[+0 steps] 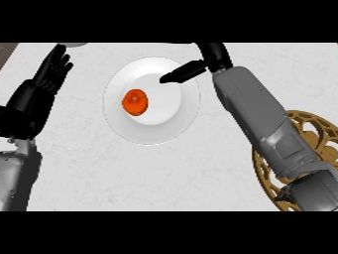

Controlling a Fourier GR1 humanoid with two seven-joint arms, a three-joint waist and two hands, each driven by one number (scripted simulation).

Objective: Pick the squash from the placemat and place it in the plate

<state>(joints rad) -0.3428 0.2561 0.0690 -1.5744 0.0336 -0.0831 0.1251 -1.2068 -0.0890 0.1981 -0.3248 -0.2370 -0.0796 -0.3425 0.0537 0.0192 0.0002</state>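
Observation:
An orange squash [135,101] lies on the white plate [151,130], left of the plate's middle. My right hand [188,72] hovers over the plate's upper right part, a short way from the squash, fingers straight and pointing left with nothing in them. The right forearm crosses the gold openwork placemat [320,130] at the right edge, which shows a dark object lying on it, mostly hidden by the forearm. My left hand [53,69] rests open at the upper left, fingers up, away from the plate.
The white counter [76,158] meets a wooden strip at the far left and right corners. A grey round object shows partly at the top edge near the left hand.

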